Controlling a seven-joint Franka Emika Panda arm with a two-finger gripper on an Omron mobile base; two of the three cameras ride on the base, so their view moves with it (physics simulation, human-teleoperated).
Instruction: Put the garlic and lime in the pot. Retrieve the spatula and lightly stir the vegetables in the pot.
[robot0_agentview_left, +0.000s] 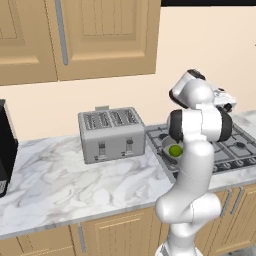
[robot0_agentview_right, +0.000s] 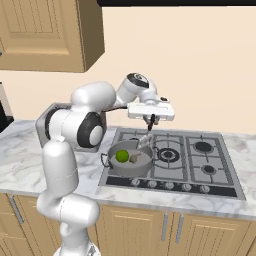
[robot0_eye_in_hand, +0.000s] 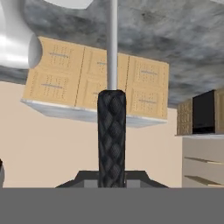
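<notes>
In the right base view the pot (robot0_agentview_right: 131, 161) sits on the stove's (robot0_agentview_right: 200, 160) front-left burner holding the lime (robot0_agentview_right: 122, 156) and, at its 3 o'clock, the garlic (robot0_agentview_right: 134, 158), while above, toward 1 o'clock, the gripper (robot0_agentview_right: 151, 120) clamps the spatula (robot0_agentview_right: 147, 135), head hanging over the pot's far rim

Arm (robot0_agentview_right: 75, 130) bent forward, tool (robot0_agentview_right: 151, 120) pointing down, clamped tight
</notes>
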